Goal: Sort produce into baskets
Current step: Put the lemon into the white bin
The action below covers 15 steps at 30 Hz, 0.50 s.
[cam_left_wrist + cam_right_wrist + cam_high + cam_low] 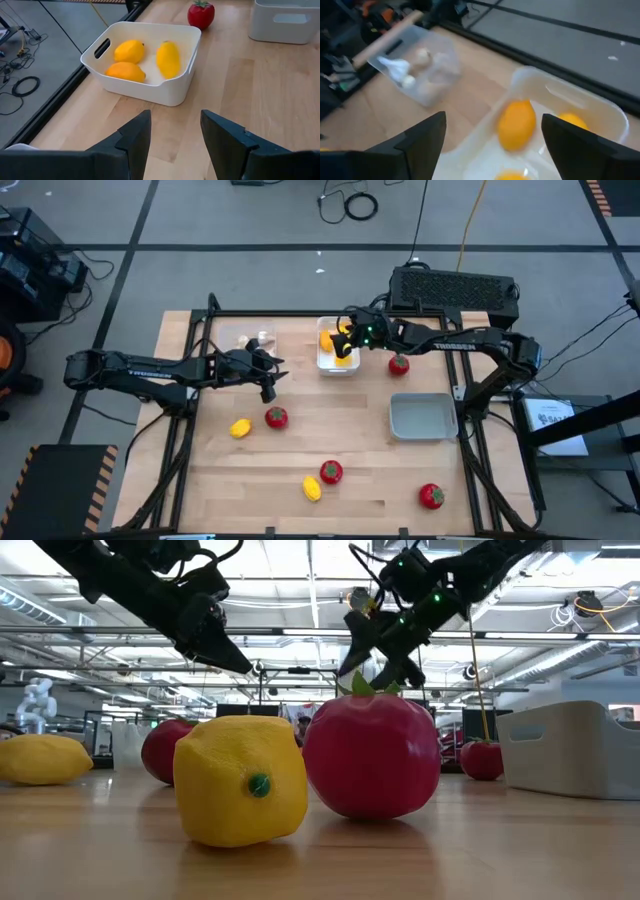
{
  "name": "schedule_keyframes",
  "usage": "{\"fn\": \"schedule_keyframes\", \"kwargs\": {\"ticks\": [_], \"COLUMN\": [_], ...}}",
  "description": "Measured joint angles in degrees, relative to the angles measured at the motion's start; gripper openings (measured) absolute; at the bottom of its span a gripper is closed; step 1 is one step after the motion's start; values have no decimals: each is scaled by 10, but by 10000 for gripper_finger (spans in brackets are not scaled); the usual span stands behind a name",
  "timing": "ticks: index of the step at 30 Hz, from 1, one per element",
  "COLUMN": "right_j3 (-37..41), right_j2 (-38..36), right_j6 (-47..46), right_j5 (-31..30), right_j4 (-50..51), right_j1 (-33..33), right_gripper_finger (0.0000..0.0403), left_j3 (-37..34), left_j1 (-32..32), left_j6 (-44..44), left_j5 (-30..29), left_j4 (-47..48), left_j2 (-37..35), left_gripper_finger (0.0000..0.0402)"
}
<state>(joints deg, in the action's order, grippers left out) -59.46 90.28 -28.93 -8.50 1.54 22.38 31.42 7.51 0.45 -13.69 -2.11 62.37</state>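
Right gripper point(347, 340) hovers wide open, empty, over white basket point(326, 361) at table's twelve o'clock, yellow fruits point(129, 51) inside. Left gripper point(268, 380) open, empty; advise descending squarely onto tomato point(276, 417) at its six.

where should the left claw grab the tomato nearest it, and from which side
Take the tomato across its round red body, coming straight down from above. It sits alone on the table, with bare wood all round it and the lemon a little apart, so the fingers have room on both sides. The left claw is open and already close by.
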Motion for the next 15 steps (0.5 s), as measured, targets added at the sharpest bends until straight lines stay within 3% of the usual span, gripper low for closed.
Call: {"fn": "schedule_keyframes", "kwargs": {"ticks": [7, 15], "right_j3": [-55, -64], "right_j2": [0, 0], "right_j6": [11, -38], "right_j5": [82, 86], "right_j4": [7, 0], "right_j1": [-27, -131], "right_gripper_finger": [317, 318], "left_j3": [0, 0], "left_j1": [0, -2], "left_j6": [30, -2], "left_j5": [0, 8], "left_j4": [63, 135], "left_j2": [-6, -83], "left_gripper_finger": [180, 180]}}
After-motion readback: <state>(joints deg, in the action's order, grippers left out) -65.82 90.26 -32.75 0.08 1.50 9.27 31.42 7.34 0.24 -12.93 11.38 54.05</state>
